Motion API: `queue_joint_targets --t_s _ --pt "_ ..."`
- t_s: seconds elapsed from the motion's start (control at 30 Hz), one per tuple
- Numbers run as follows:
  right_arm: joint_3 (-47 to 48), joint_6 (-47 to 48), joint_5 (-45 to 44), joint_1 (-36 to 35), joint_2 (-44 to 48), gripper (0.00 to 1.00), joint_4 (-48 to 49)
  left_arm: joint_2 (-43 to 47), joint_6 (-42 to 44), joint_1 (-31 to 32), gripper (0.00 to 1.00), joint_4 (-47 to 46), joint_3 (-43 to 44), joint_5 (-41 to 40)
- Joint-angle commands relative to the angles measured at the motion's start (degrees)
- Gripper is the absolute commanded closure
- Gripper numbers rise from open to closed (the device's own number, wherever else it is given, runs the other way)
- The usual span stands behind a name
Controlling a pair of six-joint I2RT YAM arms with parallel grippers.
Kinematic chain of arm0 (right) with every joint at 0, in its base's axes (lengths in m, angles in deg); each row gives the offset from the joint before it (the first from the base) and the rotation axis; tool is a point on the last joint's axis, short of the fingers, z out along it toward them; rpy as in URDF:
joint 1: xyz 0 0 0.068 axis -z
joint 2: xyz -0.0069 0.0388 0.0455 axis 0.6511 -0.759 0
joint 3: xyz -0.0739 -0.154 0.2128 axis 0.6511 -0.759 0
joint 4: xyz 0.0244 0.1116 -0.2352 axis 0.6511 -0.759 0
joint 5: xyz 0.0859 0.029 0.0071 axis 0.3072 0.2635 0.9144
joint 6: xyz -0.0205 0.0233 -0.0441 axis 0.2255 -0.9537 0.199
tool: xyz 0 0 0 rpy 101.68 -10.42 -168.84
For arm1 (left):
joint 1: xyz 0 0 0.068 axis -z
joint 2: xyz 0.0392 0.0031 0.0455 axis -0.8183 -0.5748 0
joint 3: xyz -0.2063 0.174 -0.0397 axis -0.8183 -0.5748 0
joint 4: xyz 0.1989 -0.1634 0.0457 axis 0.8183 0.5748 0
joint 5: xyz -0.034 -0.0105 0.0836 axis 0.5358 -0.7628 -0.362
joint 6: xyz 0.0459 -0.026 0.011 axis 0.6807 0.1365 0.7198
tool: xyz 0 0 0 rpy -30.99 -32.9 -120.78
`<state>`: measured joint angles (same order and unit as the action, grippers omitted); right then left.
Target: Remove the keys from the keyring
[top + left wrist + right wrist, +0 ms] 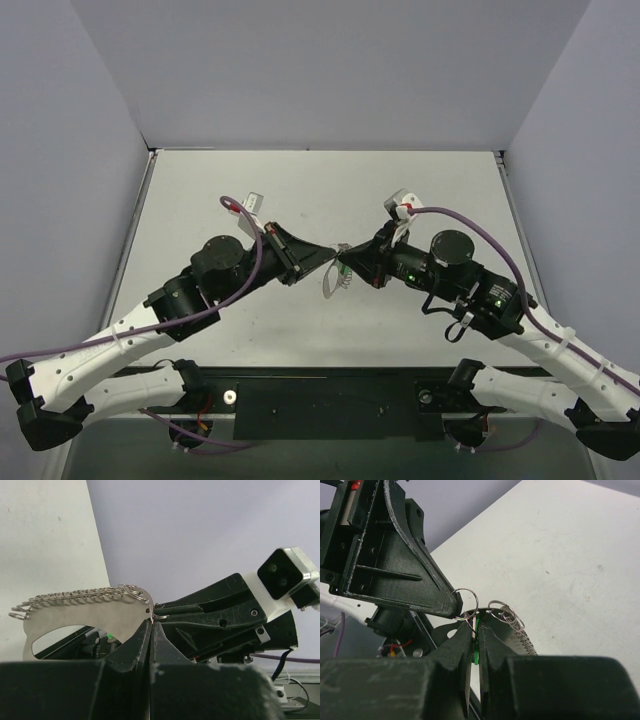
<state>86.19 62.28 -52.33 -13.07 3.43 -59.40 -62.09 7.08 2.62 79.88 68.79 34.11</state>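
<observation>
**Top view.** The left gripper [322, 262] and right gripper [352, 266] meet tip to tip over the middle of the table [250, 190]. The keyring [334, 281] hangs between the two tips, its long axis running toward the arm bases. It appears held clear of the surface. Neither arm is nearer to it than the other. I cannot read the jaws from here.

**Left wrist view.** My left jaws are closed flat on one end of the keyring. The plate runs away from them to the left, with the oval opening low and the wavy edge up. A row of small rings [75, 595] is threaded along that edge. The right gripper comes in from the side opposite the plate, its tips at the same end of the keyring. A bit of the key's green head is visible here through the oval opening.

**Right wrist view.** My right jaws are all but shut, pinching the key [476, 647], whose green head shows in the slit between them. The key sits just beside the keyring's clamped end, its length in line with the fingers. A wire ring [467, 604] loops just past the key, against the left fingertip. I judge it to be the link between key and keyring.

**Assessment.** The separation turns on drawing the right gripper back, away from the keyring. There is bare table on every side of the keyring, and the walls [90, 150] are well apart from it.
</observation>
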Motion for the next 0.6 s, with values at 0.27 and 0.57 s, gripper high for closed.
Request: queue_joint_targets --t_s 0.27,0.57 --pt "10.7 -3.03 25.1 8.25 -7.39 1.0 -14.66 -1.74 11.67 0.12 1.0 6.7 9.07 10.7" --pt "15.54 3.73 31.78 8.34 -11.35 1.0 -27.48 -1.39 13.69 0.2 1.0 10.31 10.92 13.6"
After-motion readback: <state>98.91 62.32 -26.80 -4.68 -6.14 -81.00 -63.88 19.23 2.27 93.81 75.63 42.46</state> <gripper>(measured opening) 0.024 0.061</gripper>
